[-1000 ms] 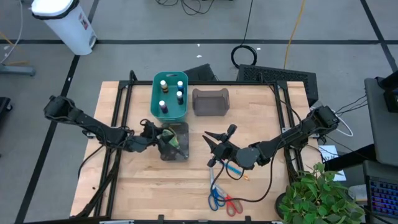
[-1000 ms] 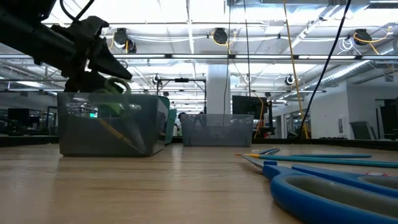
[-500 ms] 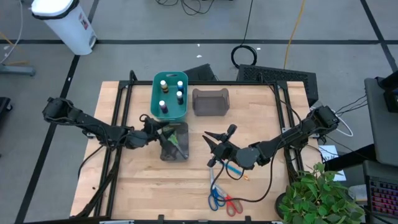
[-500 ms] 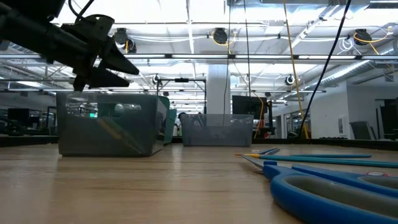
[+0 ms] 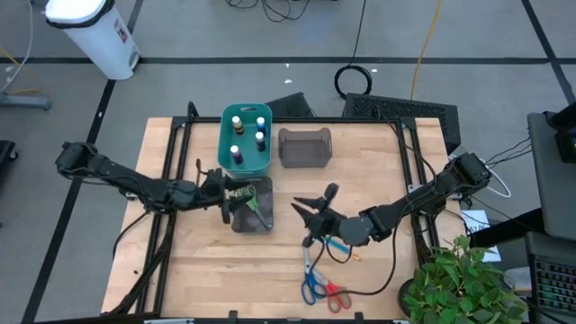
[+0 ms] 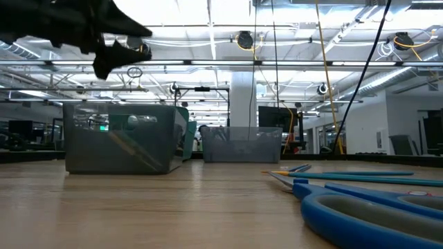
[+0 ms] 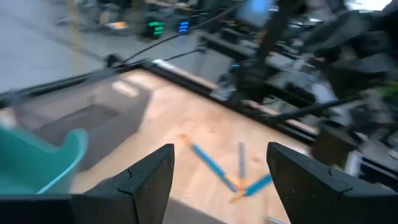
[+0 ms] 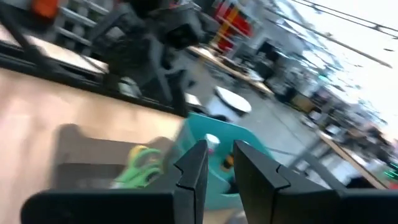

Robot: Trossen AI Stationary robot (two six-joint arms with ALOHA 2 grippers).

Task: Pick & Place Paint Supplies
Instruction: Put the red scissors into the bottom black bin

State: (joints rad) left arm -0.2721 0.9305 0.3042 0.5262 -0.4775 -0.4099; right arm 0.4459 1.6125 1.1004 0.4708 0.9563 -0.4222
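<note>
Wooden table [image 5: 198,261] planking is carrying the whole layout, with both dark arms reaching in toward the middle.

Left side: the left gripper [image 5: 225,191] is hovering above the left edge of the clear grey bin [image 5: 252,205], raised clear of its rim in the low view. Its fingers [image 7: 149,180] are standing spread apart and holding nothing. Green-yellow scissors [image 5: 255,200] are lying inside this grey bin; the right wrist view is showing their green loops [image 8: 142,163] behind the bin's front wall.

Centre, far side: the teal bin [image 5: 246,139] is sitting just beyond the grey bin and is containing several white-capped paint bottles [image 5: 236,153], standing upright. A second grey bin [image 5: 304,148] is sitting just to the right of the teal one; it is empty.

Centre right: the right gripper [image 5: 312,204] is hovering over bare wood, to the right of the clear grey bin. Its fingers are showing spread in the high view, with nothing between them.

Near right: thin blue brushes [image 5: 337,243] with orange tips [image 7: 208,158] are lying on the table just below the right gripper. Blue scissors [image 5: 310,286] and red scissors [image 5: 337,295] are lying side by side nearer the front edge, handles toward the front.
</note>
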